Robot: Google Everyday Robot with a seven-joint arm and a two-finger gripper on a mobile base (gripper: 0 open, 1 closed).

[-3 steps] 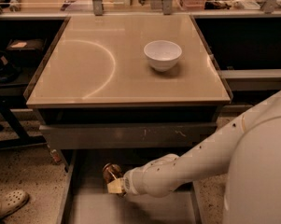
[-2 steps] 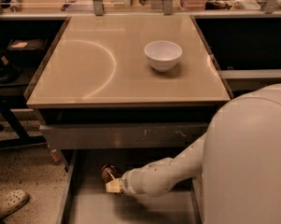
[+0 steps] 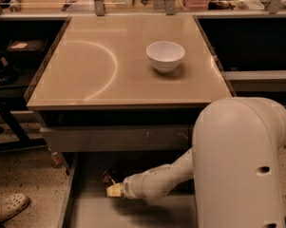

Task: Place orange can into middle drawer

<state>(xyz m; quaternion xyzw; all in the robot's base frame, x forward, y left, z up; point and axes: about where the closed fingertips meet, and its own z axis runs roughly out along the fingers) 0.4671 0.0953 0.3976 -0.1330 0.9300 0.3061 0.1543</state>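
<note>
The middle drawer [image 3: 92,213] is pulled open below the table, with its grey floor and low left wall in view. My gripper [image 3: 113,188] reaches into it from the right, low over the floor near the drawer's back. The orange can [image 3: 106,176] shows as a small dark golden shape right at the gripper's tip, upright and partly hidden by it. I cannot tell whether the can rests on the floor or is held just above it.
A white bowl [image 3: 165,55] stands on the tan table top [image 3: 85,75]. A closed grey drawer front with white scratch marks [image 3: 109,139] lies just above the open drawer. My bulky white arm [image 3: 240,165] fills the lower right. A shoe [image 3: 7,208] is on the floor at left.
My arm's big white upper part has swung further into view on the right. The gripper and the can have moved down inside the drawer.
</note>
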